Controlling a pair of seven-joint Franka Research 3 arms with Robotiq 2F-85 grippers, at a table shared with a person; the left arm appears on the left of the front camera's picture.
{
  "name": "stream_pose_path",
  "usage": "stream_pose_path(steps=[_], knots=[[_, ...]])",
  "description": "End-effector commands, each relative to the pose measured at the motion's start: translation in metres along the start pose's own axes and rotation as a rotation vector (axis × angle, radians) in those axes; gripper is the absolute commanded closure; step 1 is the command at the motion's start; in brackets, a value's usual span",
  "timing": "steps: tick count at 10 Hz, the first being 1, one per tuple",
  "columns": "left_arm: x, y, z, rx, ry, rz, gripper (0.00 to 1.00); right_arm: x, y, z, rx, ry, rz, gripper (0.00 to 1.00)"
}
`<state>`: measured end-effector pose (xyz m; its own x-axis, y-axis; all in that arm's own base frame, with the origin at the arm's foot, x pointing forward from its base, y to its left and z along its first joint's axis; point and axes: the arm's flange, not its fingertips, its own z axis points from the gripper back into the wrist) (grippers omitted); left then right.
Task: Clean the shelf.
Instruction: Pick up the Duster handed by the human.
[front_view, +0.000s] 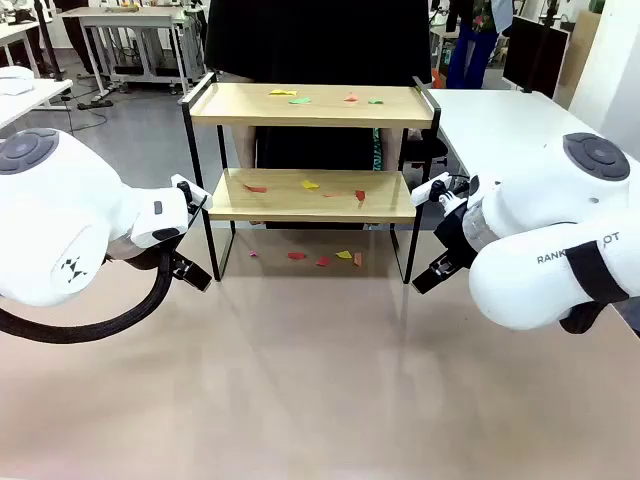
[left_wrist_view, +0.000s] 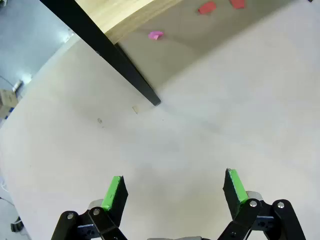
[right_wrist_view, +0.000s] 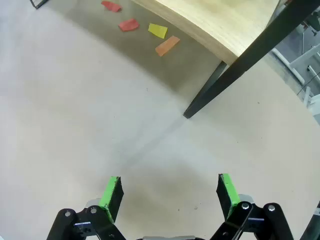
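The shelf (front_view: 240, 105) stands at the far middle of the table (front_view: 320, 390), its long side running left to right and its open front toward the robot. Paper scraps (front_view: 310, 184) lie on both boards and beneath. The left gripper (left_wrist_view: 175, 186) and right gripper (right_wrist_view: 170, 190) hover by its front legs, jaws spread wide and empty.

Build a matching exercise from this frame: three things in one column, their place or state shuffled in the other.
Things:
1. green scrap
2. pink scrap
3. left gripper

Place or state:
a. on the table, under the shelf
b. open, above bare table
c. on the top board

Pairs: 1-c, 2-a, 3-b.
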<state>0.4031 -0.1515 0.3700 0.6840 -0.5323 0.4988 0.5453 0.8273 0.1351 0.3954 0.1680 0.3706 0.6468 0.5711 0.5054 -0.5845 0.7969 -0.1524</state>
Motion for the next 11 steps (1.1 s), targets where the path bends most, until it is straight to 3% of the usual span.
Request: stream_pose_path(steps=[1, 9, 11], knots=[[0.000, 0.000, 0.000, 0.000, 0.000, 0.000, 0.00, 0.000, 0.000, 0.000, 0.000, 0.000, 0.000, 0.00], [0.000, 0.000, 0.000, 0.000, 0.000, -0.001, 0.00, 0.000, 0.000, 0.000, 0.000, 0.000, 0.000, 0.00], [0.037, 0.025, 0.040, -0.047, -0.054, -0.001, 0.00, 0.033, -0.026, 0.055, 0.030, -0.076, 0.012, 0.00]])
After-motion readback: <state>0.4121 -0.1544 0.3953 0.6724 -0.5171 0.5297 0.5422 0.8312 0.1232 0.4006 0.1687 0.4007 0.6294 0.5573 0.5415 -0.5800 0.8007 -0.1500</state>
